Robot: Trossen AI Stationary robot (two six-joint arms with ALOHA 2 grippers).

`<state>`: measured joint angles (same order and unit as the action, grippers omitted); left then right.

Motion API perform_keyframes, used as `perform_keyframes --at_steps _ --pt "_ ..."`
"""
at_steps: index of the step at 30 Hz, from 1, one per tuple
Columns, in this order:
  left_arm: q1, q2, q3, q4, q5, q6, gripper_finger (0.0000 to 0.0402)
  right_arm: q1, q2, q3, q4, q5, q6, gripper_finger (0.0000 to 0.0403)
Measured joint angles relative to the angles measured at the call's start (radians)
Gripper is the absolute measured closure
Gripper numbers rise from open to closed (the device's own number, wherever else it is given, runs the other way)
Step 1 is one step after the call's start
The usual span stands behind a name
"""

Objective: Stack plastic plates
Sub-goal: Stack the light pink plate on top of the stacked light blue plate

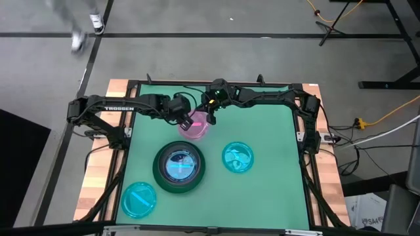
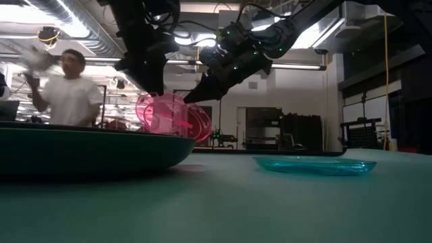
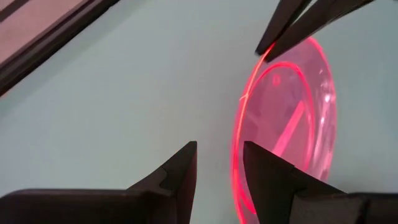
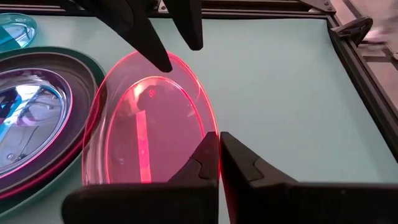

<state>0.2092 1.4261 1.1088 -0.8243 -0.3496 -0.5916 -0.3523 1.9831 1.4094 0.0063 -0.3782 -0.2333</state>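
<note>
A translucent pink plate (image 1: 196, 127) is held tilted in the air over the table's far middle, between both grippers; it also shows in the low view as the pink plate (image 2: 174, 117). My right gripper (image 4: 219, 135) is shut on its rim. My left gripper (image 3: 219, 163) is open, its fingers standing either side of the opposite rim. Nearer the front, a large dark green plate (image 1: 157, 172) holds smaller plates, a cyan one (image 1: 179, 165) on top. Two more cyan plates (image 1: 237, 157) (image 1: 139, 200) lie flat on the mat. My right gripper pinches the pink plate's rim (image 4: 210, 127) between its two fingers, coming from the table's right side, slanting down. The plate sits tilted up on edge in the hold, clear of the mat. My left gripper straddles the opposite rim (image 3: 237, 171); whether a finger touches it, I cannot tell.
The green mat (image 1: 269, 124) has free room on its right half and far left corner. A black frame (image 1: 298, 86) borders the table. A person (image 2: 64, 88) moves in the room beyond the far edge.
</note>
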Motion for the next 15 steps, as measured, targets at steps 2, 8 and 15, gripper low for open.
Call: perform_keyframes --at_steps 2,8,15 --pt "0.0 0.0 0.0 -0.014 0.002 -0.006 0.0278 0.0 0.0 0.0 0.0 0.0 0.0 0.0403" --pt "0.0 0.0 0.0 -0.016 0.029 -0.007 0.0278 0.0 0.0 0.0 0.0 0.0 0.0 0.0403" --pt "0.0 0.0 0.0 -0.016 0.029 -0.008 0.0278 0.0 0.0 0.0 0.0 0.0 0.0 0.0403"
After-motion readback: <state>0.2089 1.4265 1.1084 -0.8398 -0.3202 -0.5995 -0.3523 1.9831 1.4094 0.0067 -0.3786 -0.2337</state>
